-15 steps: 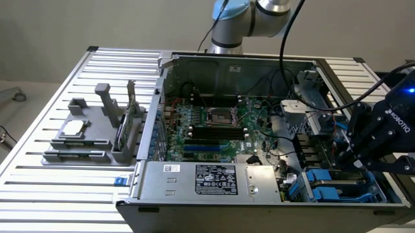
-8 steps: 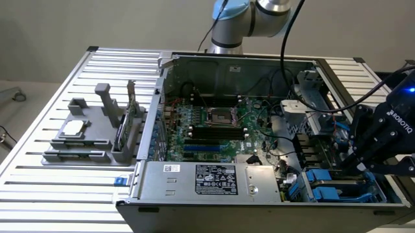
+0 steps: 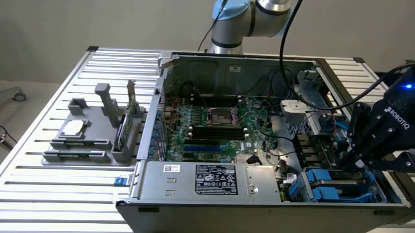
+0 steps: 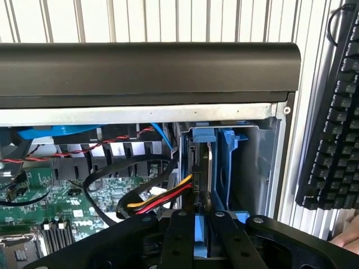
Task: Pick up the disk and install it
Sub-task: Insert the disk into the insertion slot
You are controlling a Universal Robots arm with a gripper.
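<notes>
my claw (image 4: pixel 202 218) clamps the disk (image 4: pixel 208 162), on edge at the computer case's (image 3: pixel 259 216) four o'clock, exterior view; long axis straight ahead.

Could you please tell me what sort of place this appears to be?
Probably a robotics lab bench for computer assembly: an open computer case sits on a slatted aluminium table, a robot arm reaches over it, and a keyboard lies beside the case.

One open computer case (image 3: pixel 259 218), one disk (image 4: pixel 214 168), one keyboard (image 4: pixel 331 129), one hand (image 4: pixel 202 224).
</notes>
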